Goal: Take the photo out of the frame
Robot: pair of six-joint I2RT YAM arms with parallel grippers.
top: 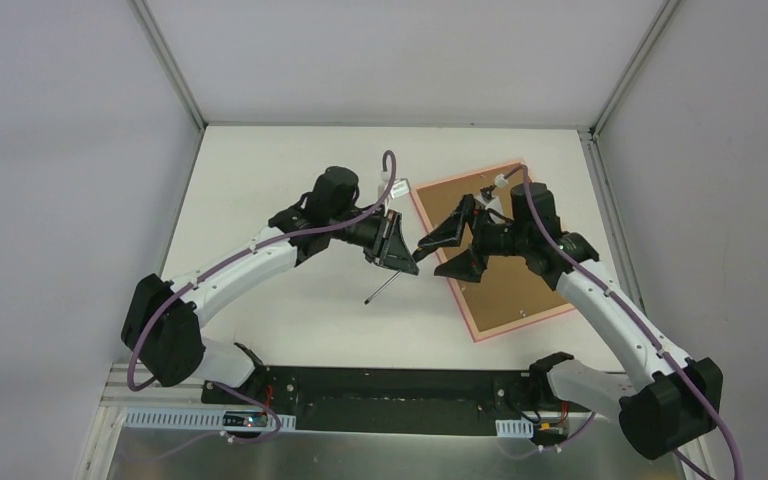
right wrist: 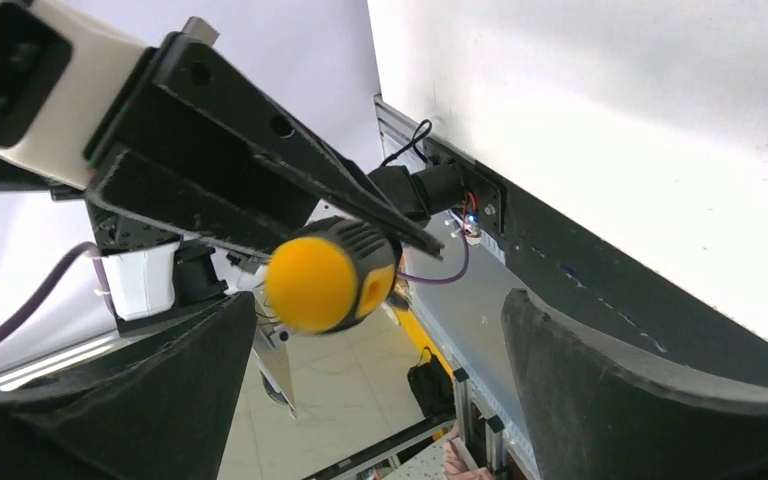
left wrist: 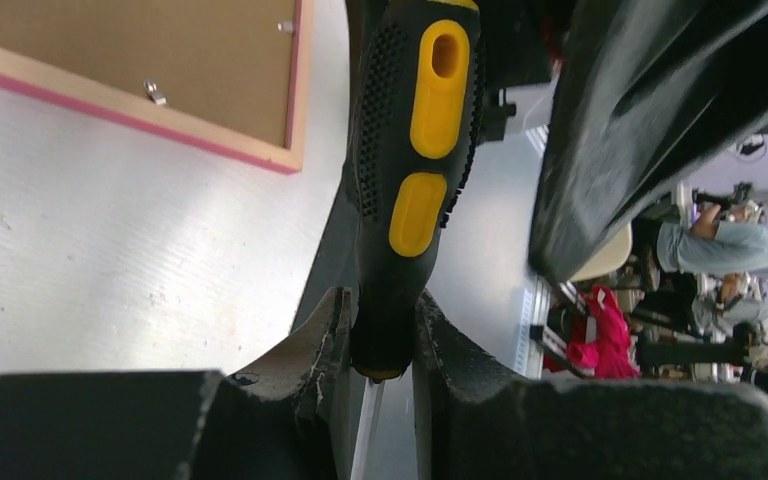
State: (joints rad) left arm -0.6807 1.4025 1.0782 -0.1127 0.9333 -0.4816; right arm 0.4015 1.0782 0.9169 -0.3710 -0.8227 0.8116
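Top view, step: a tool handover, by my reading. The left gripper [top: 392,248] is clenched on the screwdriver [top: 384,289] at picture centre. The right gripper [top: 430,258] faces it, jaws spread and empty.
Top view, frame: the frame [top: 460,177] lies face down at right centre of the table [top: 280,160], brown backing board [top: 515,295] upward, partly under the right arm.
Left wrist view, grasp: the fingers [left wrist: 320,340] pinch the black-and-yellow handle near its shaft end, at lower centre.
Left wrist view, frame: one pink corner and a small metal clip [left wrist: 155,93] show at upper left.
Right wrist view, pincer: released; both fingers [right wrist: 160,400] stand wide at the bottom edge, and the yellow handle end sits between and above them, untouched.
Next move: the right jaws probably need to close squarely on the free handle end before the left lets go. The clips then want turning.
Hidden: the photo's printed face is against the table and unseen. The screwdriver tip is too small to make out, and most clips are covered by the arm.
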